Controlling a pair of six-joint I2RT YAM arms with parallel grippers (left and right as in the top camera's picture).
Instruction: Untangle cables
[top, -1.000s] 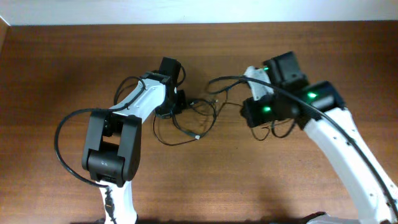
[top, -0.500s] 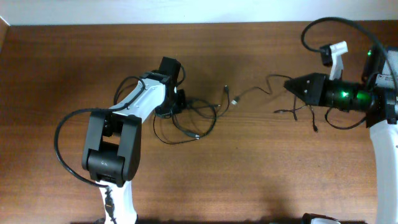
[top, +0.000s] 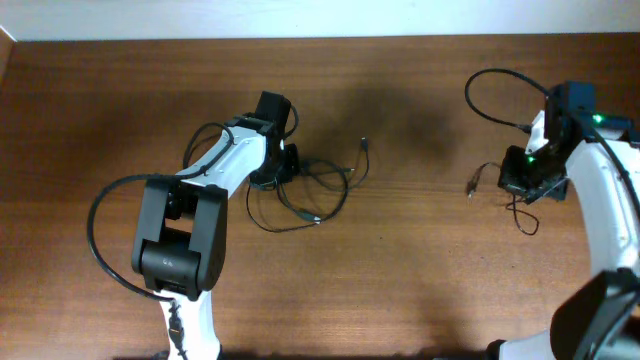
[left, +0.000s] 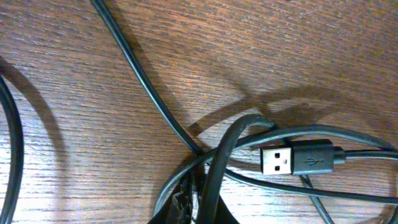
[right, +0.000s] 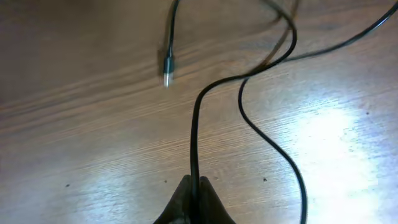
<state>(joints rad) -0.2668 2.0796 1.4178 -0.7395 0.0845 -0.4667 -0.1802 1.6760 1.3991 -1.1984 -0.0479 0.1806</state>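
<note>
A tangle of thin black cables (top: 310, 190) lies at the table's middle left, with one loose plug end (top: 363, 144) pointing away to the upper right. My left gripper (top: 273, 172) presses on the tangle's left side. In the left wrist view it (left: 200, 208) is shut on crossing cords, beside a USB plug (left: 278, 160). My right gripper (top: 520, 183) is at the far right, shut on a separate thin cable (right: 194, 134). That cable's small plug (right: 167, 68) lies on the wood and shows overhead (top: 470, 187).
The wooden table (top: 400, 280) spans the view, with a pale wall along the far edge. A thicker black cable fixed to the right arm (top: 490, 85) arcs above the table. The left arm's own cable (top: 95, 235) loops at the left.
My right gripper has pulled one cable out of the tangle and carried it to the far right, where it now lies apart. The left arm and the tangle have stayed put.
</note>
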